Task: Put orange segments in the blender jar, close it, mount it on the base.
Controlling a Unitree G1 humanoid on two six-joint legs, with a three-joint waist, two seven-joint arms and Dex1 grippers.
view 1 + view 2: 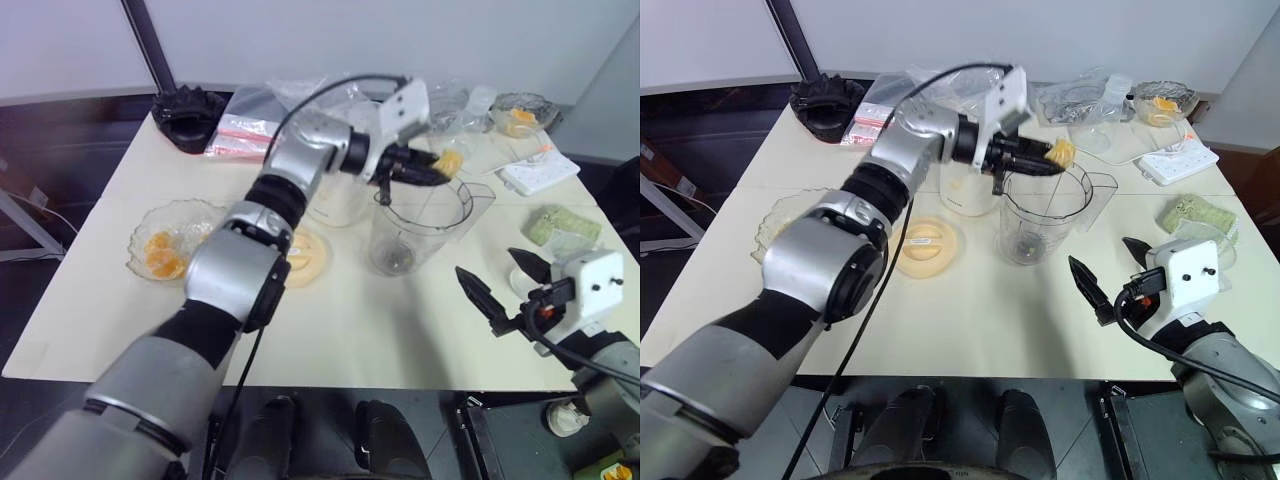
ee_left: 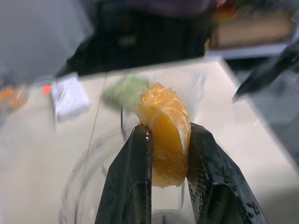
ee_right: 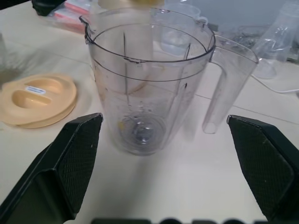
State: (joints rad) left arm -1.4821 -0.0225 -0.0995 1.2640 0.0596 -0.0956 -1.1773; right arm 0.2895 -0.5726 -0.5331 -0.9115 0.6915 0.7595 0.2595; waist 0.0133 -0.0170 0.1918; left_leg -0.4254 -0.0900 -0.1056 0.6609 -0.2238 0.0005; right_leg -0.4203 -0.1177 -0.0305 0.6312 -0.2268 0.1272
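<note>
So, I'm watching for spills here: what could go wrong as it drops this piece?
The left gripper holds the orange segment above the blender jar's rim rather than its middle, so the segment might hit the rim and fall on the table. The segment looks wet and could stick to a finger. Nothing steadies the jar; the right gripper is open and apart from it.

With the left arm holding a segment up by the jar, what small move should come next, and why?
Probably open the jaws and drop it in. The left gripper pinches an orange segment over the rim of the blender jar, which stands open and looks nearly empty. The lid still lies beside it.
</note>
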